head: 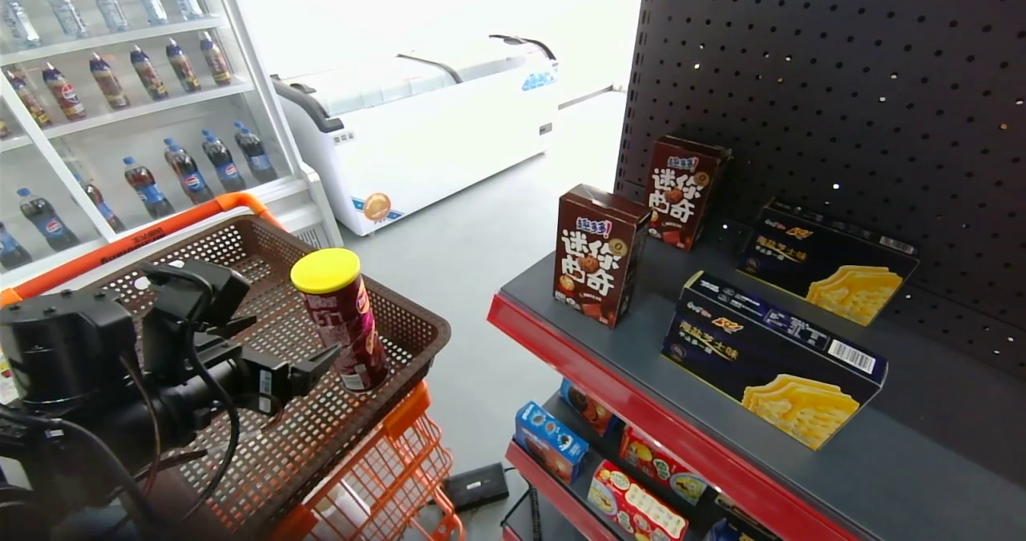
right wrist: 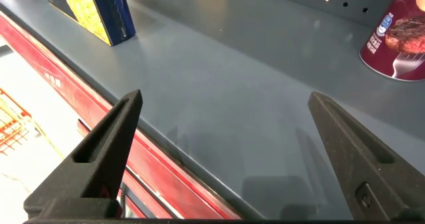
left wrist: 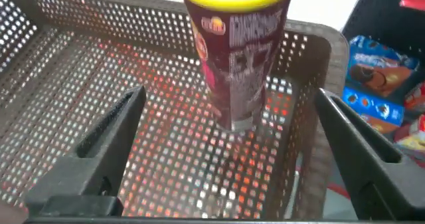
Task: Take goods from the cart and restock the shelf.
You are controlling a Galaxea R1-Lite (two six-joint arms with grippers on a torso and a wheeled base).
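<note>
on the robot's left, a brown perforated basket (head: 401, 316) sits on top of an orange cart (head: 385, 461), and a tall dark red can with a yellow lid (head: 345, 325) stands upright on the basket floor near the corner closest to the shelf. the left end effector (head: 309, 365) hangs inside the basket with its fingers spread wide; in the left wrist view the can (left wrist: 239, 71) stands just ahead of the opening, and neither finger (left wrist: 113, 131) touches it. to the right, the shelf (head: 641, 349) has a grey deck with a red front edge (head: 609, 401) and a black pegboard back (head: 842, 68). two brown boxes (head: 597, 256) (head: 683, 192) stand upright at its far end, and two dark blue boxes with yellow artwork (head: 769, 357) (head: 826, 264) lean back beside them. the right end effector (right wrist: 226, 98) is open too, gripping nothing, over a bare stretch of the deck (right wrist: 265, 84) close to the red edge, with a red can (right wrist: 398, 41) standing farther back by the pegboard. a blue pack (head: 549, 441) lies on the lower shelf.
</note>
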